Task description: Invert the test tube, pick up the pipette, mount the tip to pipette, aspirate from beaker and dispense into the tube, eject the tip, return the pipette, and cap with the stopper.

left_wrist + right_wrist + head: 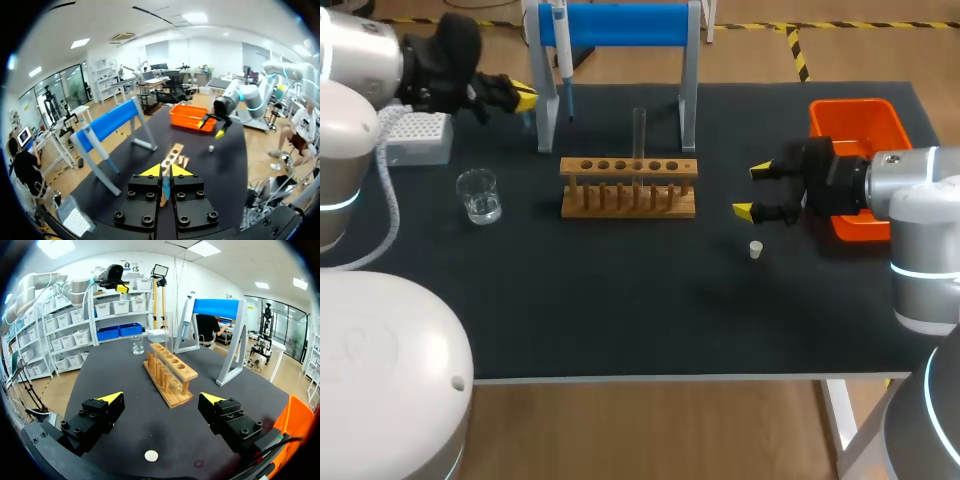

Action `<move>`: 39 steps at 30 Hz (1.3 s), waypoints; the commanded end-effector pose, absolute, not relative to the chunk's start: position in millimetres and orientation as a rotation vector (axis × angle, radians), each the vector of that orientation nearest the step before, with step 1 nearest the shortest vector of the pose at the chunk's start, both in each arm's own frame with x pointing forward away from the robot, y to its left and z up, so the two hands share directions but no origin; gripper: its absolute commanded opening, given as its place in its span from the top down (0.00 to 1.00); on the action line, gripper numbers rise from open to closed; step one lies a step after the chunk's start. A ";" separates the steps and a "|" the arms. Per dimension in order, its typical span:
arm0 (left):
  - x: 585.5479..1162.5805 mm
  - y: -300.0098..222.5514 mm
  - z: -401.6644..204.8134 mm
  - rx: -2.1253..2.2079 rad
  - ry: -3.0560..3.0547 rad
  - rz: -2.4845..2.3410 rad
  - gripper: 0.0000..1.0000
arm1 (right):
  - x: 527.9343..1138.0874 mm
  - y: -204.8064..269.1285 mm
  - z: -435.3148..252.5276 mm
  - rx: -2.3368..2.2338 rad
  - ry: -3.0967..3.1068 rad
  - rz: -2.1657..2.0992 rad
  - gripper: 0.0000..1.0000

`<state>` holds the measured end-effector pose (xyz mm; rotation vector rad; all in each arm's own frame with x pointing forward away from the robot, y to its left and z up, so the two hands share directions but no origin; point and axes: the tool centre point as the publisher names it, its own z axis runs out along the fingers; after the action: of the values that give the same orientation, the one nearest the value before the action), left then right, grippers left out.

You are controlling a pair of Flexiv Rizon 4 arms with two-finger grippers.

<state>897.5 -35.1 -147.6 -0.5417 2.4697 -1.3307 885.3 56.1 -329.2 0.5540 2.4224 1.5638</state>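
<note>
Currently the test tube (639,135) stands upright in a middle hole of the wooden rack (628,200), near the centre of the desk (620,310). I cannot tell which end is up, but I take the inverting step to be already done.

Just behind the rack the pipette (563,45) hangs from the blue-barred stand (620,24). It is probably parked high so I can take it from the side with its nose off the desk. The small white stopper (756,249) lies alone off the rack's right end, I think kept there for the last step.

My right claw (752,190) hovers near the stopper, spread wide and empty, facing the rack. That looks a sensible pose for coming at the tube sideways. Partly under that arm sits the orange bin (855,125), likely for the spent tip.

Far to the left are the beaker (479,195) and the tip box (415,135). My left claw (523,98) hangs beside the stand's left leg, its fingers drawn nearly together, with a blue pipette tip gripped between them.
</note>
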 end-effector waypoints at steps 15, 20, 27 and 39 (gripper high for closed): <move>876.4 -136.1 -143.3 -0.467 2.588 -1.385 1.00 | 884.8 55.4 -329.6 0.552 2.419 1.567 0.00; 869.9 -152.0 -135.4 -0.423 2.593 -1.373 1.00 | 884.8 55.4 -329.6 0.552 2.419 1.567 0.00; 863.7 -173.2 -125.2 -0.369 2.604 -1.379 1.00 | 884.8 55.4 -329.6 0.552 2.419 1.567 0.00; 862.0 -213.9 -115.0 -0.280 2.621 -1.450 1.00 | 884.8 55.4 -329.6 0.552 2.419 1.567 0.00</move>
<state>854.7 -205.2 -112.6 -0.2950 2.6165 -1.4364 885.3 56.1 -329.1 0.5537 2.4224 1.5640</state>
